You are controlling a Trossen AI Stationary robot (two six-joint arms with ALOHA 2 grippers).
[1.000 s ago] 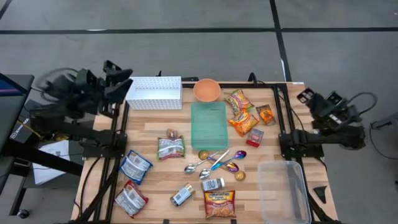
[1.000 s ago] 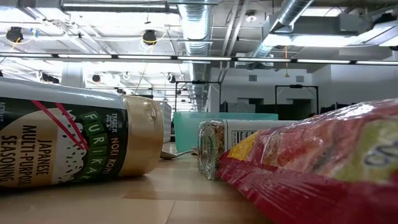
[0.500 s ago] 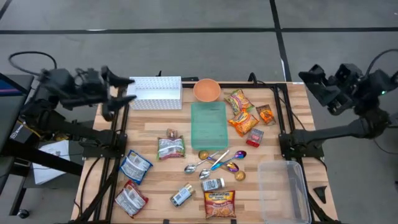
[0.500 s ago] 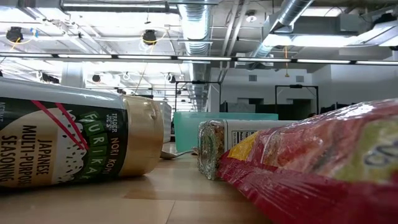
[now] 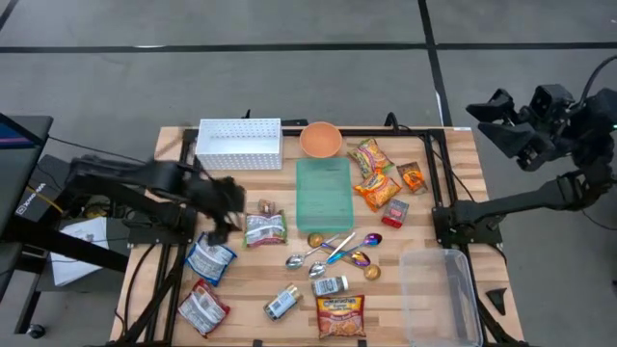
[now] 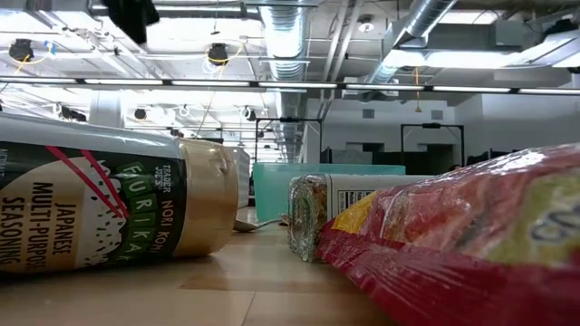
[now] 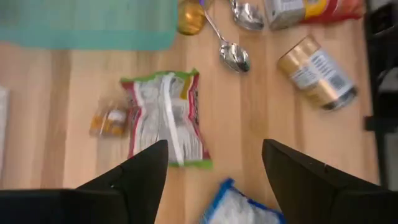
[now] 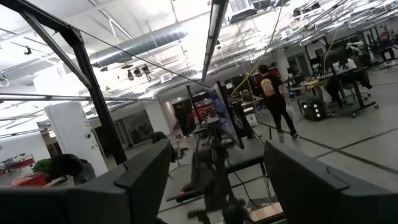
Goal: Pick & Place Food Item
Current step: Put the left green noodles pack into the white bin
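Note:
A white packet with green and red edges (image 5: 264,229) (image 7: 165,118) lies flat on the wooden table, left of centre. A small orange packet (image 7: 111,119) lies beside it. My left gripper (image 5: 231,210) (image 7: 214,168) hangs open above the table, next to the white packet on its left, pointing steeply down and touching nothing. A blue-and-white packet and a red-and-white one lie toward the near left. Orange snack bags (image 5: 374,173) lie at the far right. My right gripper (image 5: 489,120) (image 8: 214,162) is raised beyond the table's right edge, open and holding nothing.
A white perforated basket (image 5: 239,143), an orange bowl (image 5: 320,139) and a teal tray (image 5: 324,191) stand at the back. Spoons (image 5: 328,253), a gold-lidded jar (image 5: 282,303) (image 6: 109,204), a second jar (image 5: 330,286), a red packet (image 5: 340,315) and a clear container (image 5: 440,294) lie toward the front. A person (image 8: 273,93) stands far off.
My left arm has swung in from beyond the table's left edge, over the table and downward, tipping from about level to a steep downward point above the white packet. My right arm has risen from its folded low pose and tipped its gripper upward.

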